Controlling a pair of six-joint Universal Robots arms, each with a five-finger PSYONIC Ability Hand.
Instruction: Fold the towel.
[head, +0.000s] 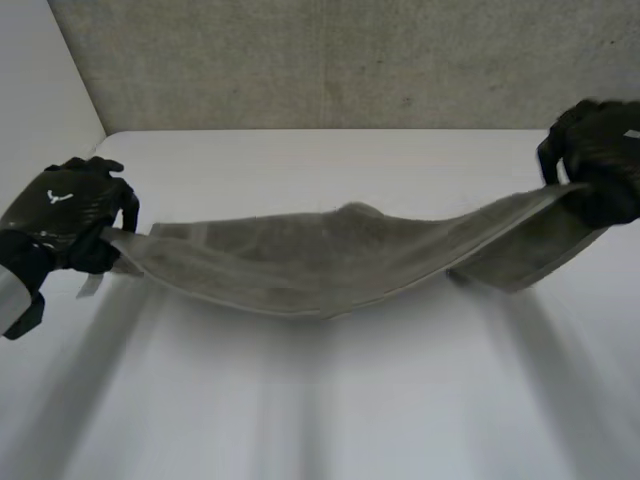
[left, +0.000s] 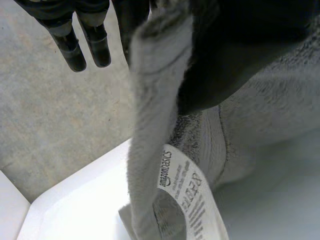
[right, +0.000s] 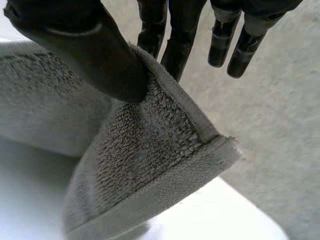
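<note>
Towel (head: 320, 265), grey: hangs over the white table (head: 320, 400), sagging mid-span, ends at 9 and 2 o'clock. Left hand (head: 65, 215): thumb and fingers pinch the 9 o'clock end, beside its white label (left: 187, 197). Right hand (head: 600, 160): pinches the 2 o'clock corner likewise.

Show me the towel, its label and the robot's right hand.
towel (head: 320, 265), head view, its sagging middle.
label (left: 187, 194), left wrist view, middle of the printed white tag.
right hand (right: 90, 52), right wrist view, the thumb pinching the towel.
</note>
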